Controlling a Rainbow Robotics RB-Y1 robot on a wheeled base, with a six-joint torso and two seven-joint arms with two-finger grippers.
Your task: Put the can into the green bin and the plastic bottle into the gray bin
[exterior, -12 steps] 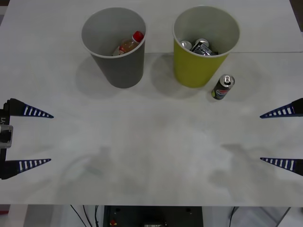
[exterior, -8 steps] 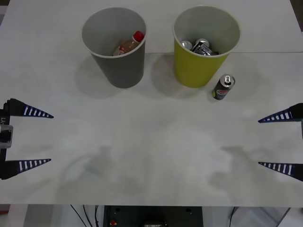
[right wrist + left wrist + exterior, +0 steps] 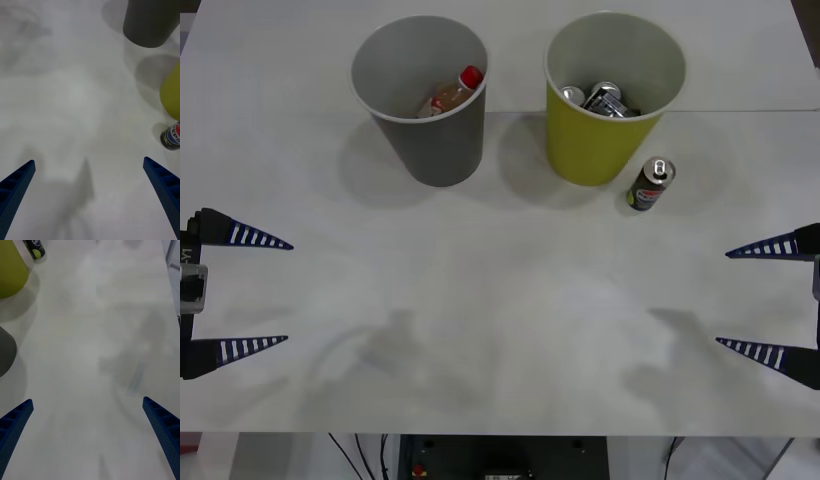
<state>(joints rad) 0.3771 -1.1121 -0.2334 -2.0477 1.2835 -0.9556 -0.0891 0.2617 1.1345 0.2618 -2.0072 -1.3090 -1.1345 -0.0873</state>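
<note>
A small black can (image 3: pixel 651 185) with a round logo and silver top stands upright on the table just right of the green bin (image 3: pixel 612 142); the can (image 3: pixel 172 136) and the bin (image 3: pixel 171 94) also show in the right wrist view. The plastic bottle (image 3: pixel 453 93) with a red cap lies inside the gray bin (image 3: pixel 428 135). Far below the can, my right gripper (image 3: pixel 768 300) stands open at the table's right edge. My left gripper (image 3: pixel 260 293) is open at the left edge, nothing between its fingers. The can (image 3: pixel 34 249) shows far off in the left wrist view.
Several silvery cans (image 3: pixel 600 99) lie inside the green bin. The two bins stand side by side at the back of the white table (image 3: pixel 500 300). The table's front edge runs just below the grippers.
The right gripper has shifted slightly toward the table's front edge and its fingers are still wide open. The left gripper, bins and can have not moved.
</note>
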